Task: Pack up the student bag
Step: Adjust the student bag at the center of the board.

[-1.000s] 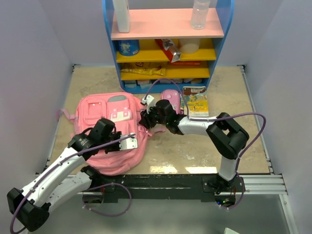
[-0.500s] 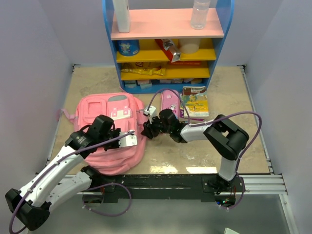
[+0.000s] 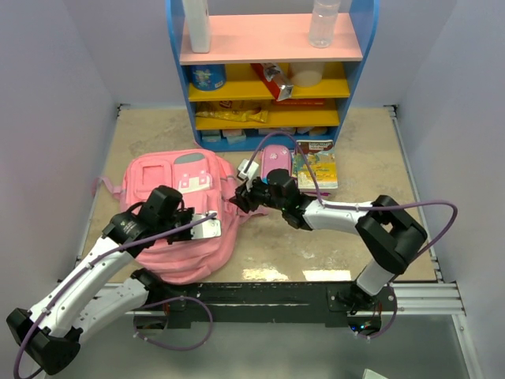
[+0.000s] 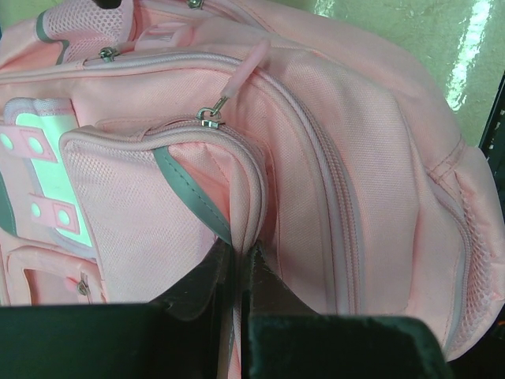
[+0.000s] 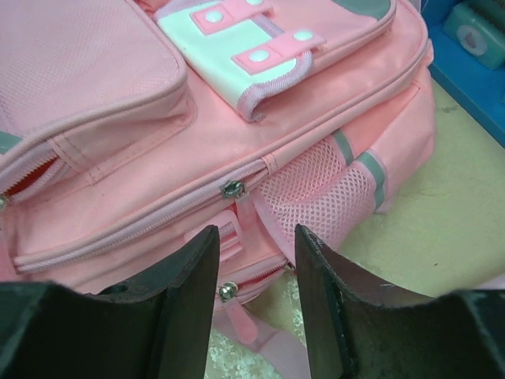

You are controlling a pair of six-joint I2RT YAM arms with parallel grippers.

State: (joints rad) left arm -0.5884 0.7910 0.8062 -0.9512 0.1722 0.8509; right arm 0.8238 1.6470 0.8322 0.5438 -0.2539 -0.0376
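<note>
Front-up student bag (image 3: 177, 213) points lengthwise at the shelf (image 3: 268, 79), pencil case (image 3: 275, 158) beside; left tool (image 4: 238, 264) grips its seam, right tool (image 5: 252, 245) gapes.

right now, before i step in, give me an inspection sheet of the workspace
surface: beige stone-look tabletop, glare near the front edge
job's things: pink student bag lying front side up on the left
clutter: pink pencil case and picture booklet right of the bag
grippers: left gripper pinched shut on a bag pocket edge; right gripper open at the bag's side, near a zip pull
cables: purple cable looping off the right arm; another runs along the left arm
surroundings: blue shelf unit holding bottles, a tin and snack packs; plain walls
</note>
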